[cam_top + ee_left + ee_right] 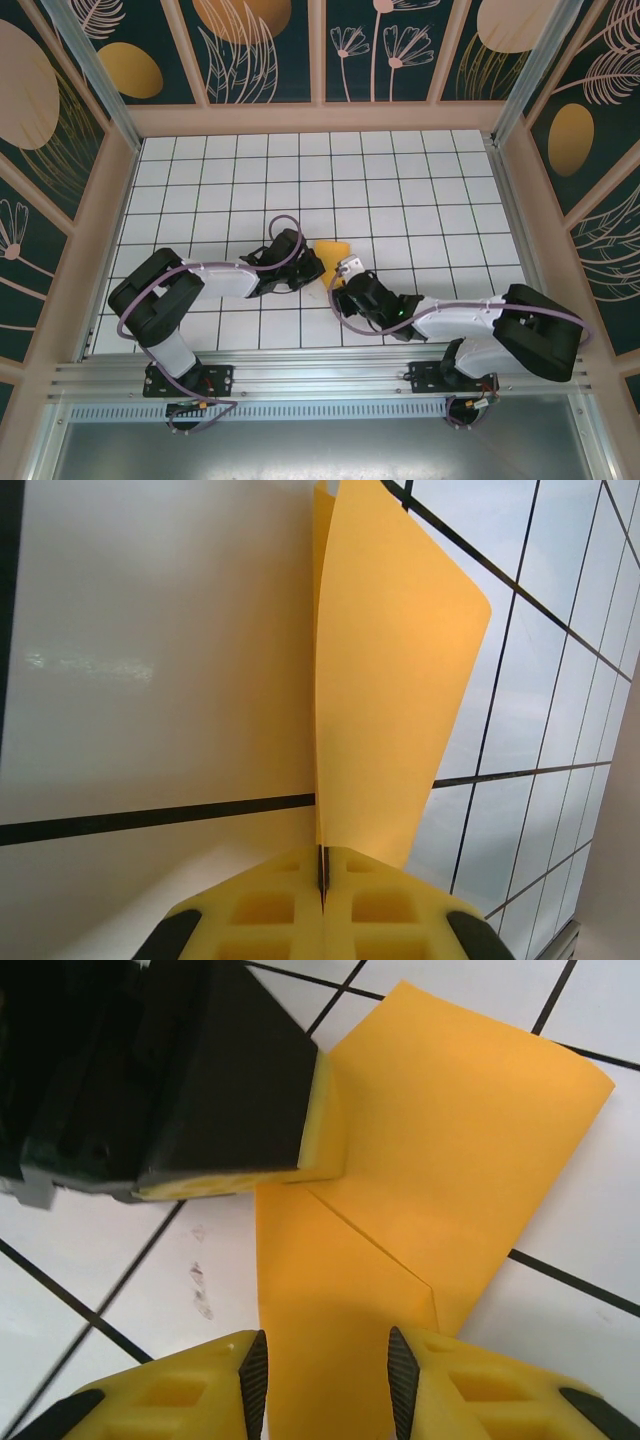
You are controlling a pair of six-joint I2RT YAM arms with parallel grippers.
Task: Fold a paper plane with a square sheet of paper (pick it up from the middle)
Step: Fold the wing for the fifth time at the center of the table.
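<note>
Holds creased square sheet of paper (390,680) pinched in shut left tool (322,865), fanning ahead of its tips, between fingers of parted right tool (325,1360); risks tearing or unfolding on any sideways tug.

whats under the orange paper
The white grid table lies under the square sheet of paper; a black grid line runs in beneath it. Whatever is on the covered tiles is hidden. The left gripper pinches one edge.
</note>
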